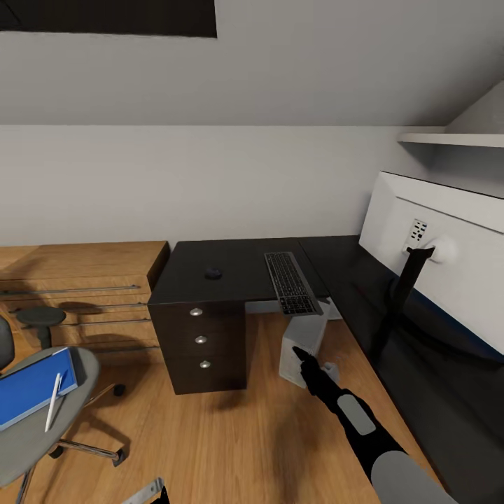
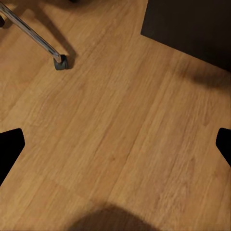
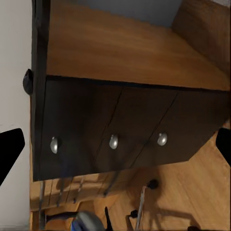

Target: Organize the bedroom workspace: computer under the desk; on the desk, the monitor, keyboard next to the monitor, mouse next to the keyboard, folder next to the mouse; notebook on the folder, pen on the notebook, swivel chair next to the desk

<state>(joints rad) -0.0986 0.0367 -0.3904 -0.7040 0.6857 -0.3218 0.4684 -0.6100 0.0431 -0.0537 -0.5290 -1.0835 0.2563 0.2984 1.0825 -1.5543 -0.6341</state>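
Right gripper (image 1: 297, 350) is held at about desktop height, tips pointing toward the front of the dark drawer unit. In the right wrist view its finger tips sit at opposite frame edges, so the jaws are spread wide w/ nothing between them. Left gripper: the left wrist view shows its dark tips far apart too, nothing held, over bare floor w/ a chair castor (image 2: 61, 62) beyond.

Open room: a broad stretch of floor lies left of the right gripper, between the drawer unit (image 1: 201, 343) and the swivel chair (image 1: 42, 420). Desk's long wing runs close along the gripper's right side.

Keyboard (image 1: 290, 283) lies beyond the gripper; its near end juts past the desk's front edge. Mouse (image 1: 213, 273) is further left on the desk, well apart from the keyboard. Monitor (image 1: 448, 259) stands to the right, white back facing the camera. No readable writing on its back, just small dark marks.

Far left: folder (image 1: 31, 385) on the chair seat, pen (image 1: 53, 401) lying across it. A light wooden chest (image 1: 77, 280) sits beside the desk.
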